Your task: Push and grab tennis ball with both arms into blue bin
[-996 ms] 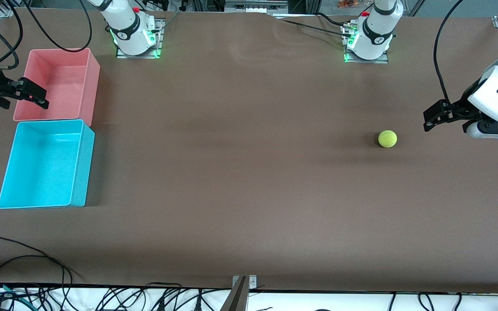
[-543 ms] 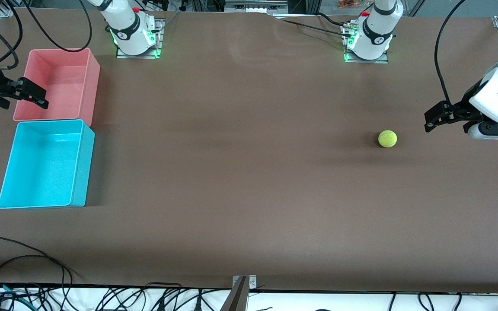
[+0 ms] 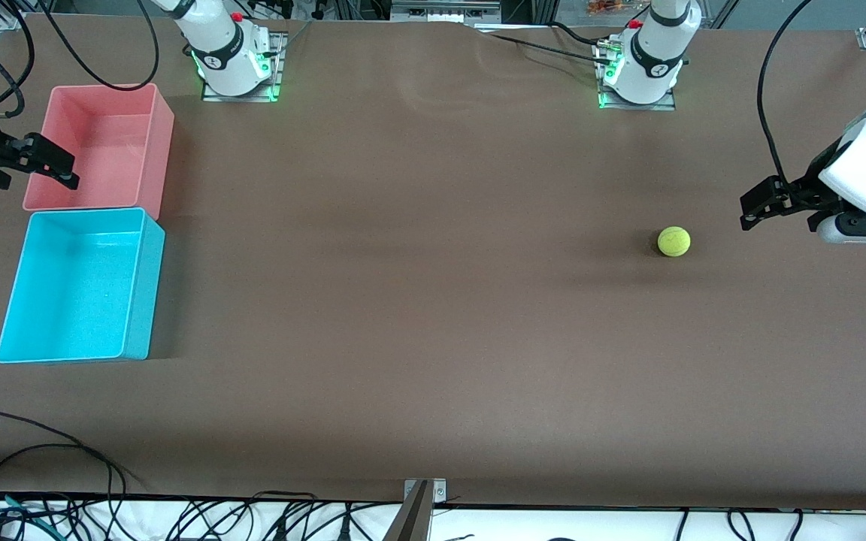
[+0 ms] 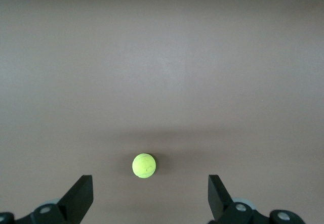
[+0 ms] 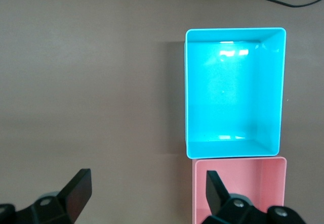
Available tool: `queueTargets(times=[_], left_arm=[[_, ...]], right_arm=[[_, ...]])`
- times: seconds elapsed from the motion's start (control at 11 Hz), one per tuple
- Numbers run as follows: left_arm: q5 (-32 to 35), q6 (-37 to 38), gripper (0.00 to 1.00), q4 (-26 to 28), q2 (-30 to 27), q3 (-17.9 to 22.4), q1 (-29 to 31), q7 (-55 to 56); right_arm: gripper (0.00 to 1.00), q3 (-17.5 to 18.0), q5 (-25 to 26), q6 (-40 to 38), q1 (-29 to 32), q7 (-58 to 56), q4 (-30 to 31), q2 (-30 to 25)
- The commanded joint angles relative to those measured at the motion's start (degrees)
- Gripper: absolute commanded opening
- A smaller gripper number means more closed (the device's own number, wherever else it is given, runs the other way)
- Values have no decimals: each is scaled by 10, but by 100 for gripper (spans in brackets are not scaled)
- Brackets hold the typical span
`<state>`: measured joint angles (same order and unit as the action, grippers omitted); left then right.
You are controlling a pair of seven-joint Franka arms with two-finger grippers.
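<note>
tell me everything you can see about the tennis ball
The tennis ball is small, round and yellow-green, with a fuzzy felt look and a faint curved seam. It sits on the bare brown table toward the left arm's end, casting a soft shadow. Nothing touches it. The left claw, open, is up beside it; in the left wrist view the ball shows between the two fingers but ahead of their tips. It lies about half the length of the table from the blue bin.
</note>
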<state>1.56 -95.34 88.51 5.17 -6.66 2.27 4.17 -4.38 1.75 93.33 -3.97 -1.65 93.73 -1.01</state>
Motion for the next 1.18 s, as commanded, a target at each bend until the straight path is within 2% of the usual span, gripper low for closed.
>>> queueTargets(times=[0.0, 1.09], left_arm=[[13, 8, 100, -2, -1, 0, 3, -1], [13, 19, 100, -2, 0, -1, 3, -1]], right_arm=[[100, -1, 4, -9, 1, -2, -14, 4], [100, -1, 4, -10, 2, -4, -14, 5]])
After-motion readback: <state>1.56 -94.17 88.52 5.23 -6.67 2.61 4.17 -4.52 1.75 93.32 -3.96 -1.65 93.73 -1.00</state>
